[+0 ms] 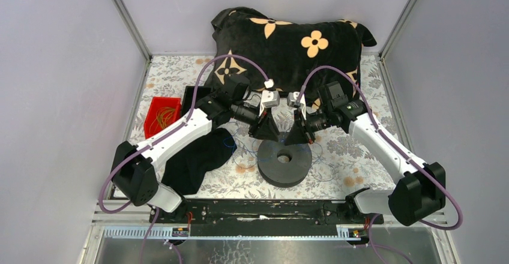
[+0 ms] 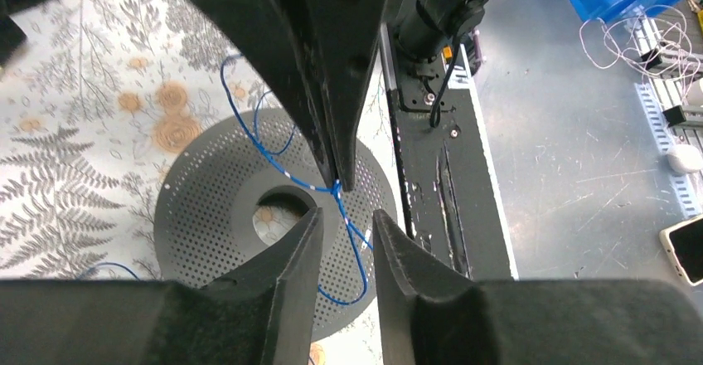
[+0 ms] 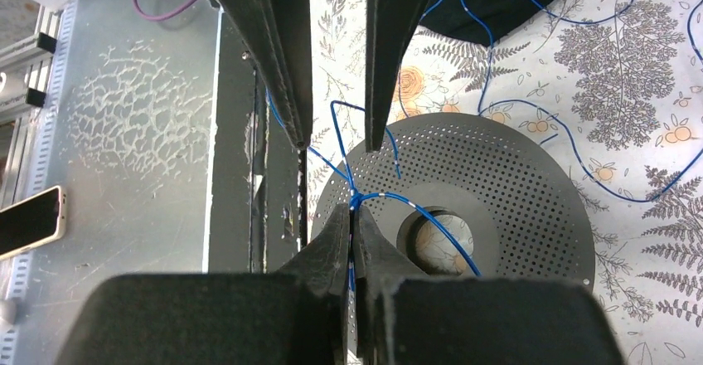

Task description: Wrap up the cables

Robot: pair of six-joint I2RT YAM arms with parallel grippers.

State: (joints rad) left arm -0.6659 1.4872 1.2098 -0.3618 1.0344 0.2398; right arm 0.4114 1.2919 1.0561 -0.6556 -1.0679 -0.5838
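Note:
The big black perforated spool (image 1: pixel 284 163) lies flat on the floral table mat, in front of both arms. Thin blue cables (image 3: pixel 431 213) trail loosely over the mat and across the spool (image 3: pixel 514 182). My right gripper (image 3: pixel 352 207) is shut on a blue cable at a small knot above the spool's near rim. My left gripper (image 2: pixel 348 213) is open just opposite it, tips almost meeting the right gripper's. A loop of the cable (image 2: pixel 354 245) hangs between the left fingers, apart from both. From above, the left gripper (image 1: pixel 264 133) and the right gripper (image 1: pixel 298 137) point down over the spool's far edge.
A red bin (image 1: pixel 163 113) holding orange wire sits at the left. A black cloth (image 1: pixel 198 159) lies under the left arm. A black floral pillow (image 1: pixel 288 42) fills the back. The black base rail (image 1: pixel 264 210) runs along the near edge.

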